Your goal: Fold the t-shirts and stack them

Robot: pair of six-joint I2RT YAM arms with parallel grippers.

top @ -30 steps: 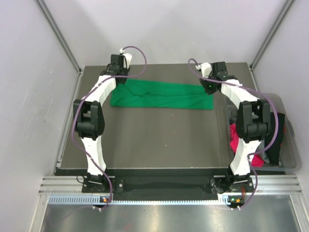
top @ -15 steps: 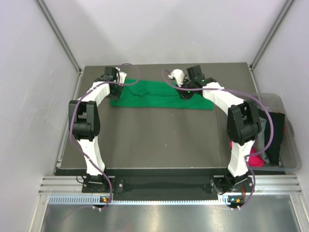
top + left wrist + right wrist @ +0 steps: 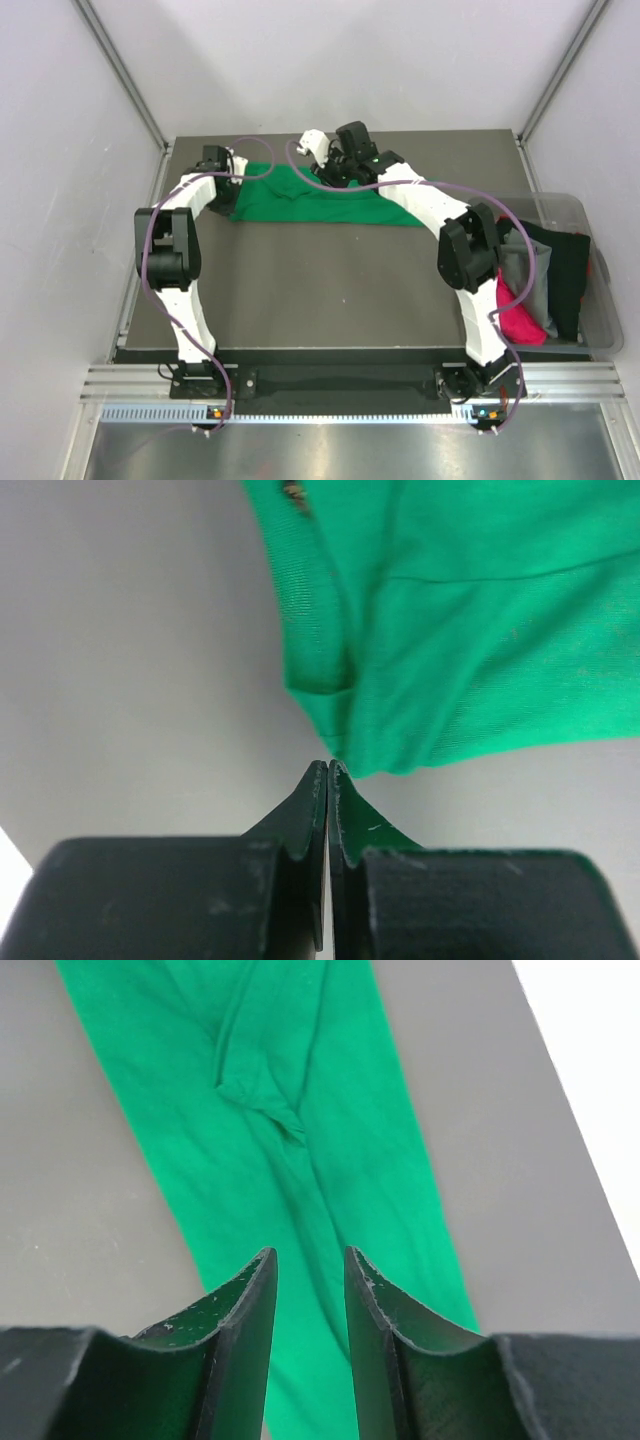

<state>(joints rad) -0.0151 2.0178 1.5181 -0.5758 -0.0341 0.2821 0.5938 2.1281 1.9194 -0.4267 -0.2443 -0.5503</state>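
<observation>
A bright green t-shirt point(image 3: 320, 200), folded into a long strip, lies across the far part of the table. My left gripper point(image 3: 238, 172) is at its left end. In the left wrist view its jaws point(image 3: 328, 766) are shut, with the shirt's corner point(image 3: 420, 680) right at the tips; no cloth shows between them. My right gripper point(image 3: 335, 172) hovers over the middle of the strip, jaws open. In the right wrist view the green t-shirt point(image 3: 290, 1140) shows under and between the fingers of the right gripper point(image 3: 305, 1258), which holds nothing.
A clear plastic bin point(image 3: 600, 330) stands off the table's right edge, holding a magenta-pink shirt point(image 3: 515, 315), a grey one point(image 3: 520, 270) and a black one point(image 3: 565, 270). Grey walls close in the back and both sides. The dark tabletop point(image 3: 320, 290) stretches toward the arm bases.
The right arm has swung left from the shirt's right end to its middle, and its jaws have widened a little. The left gripper has dropped to the left corner and shut.
</observation>
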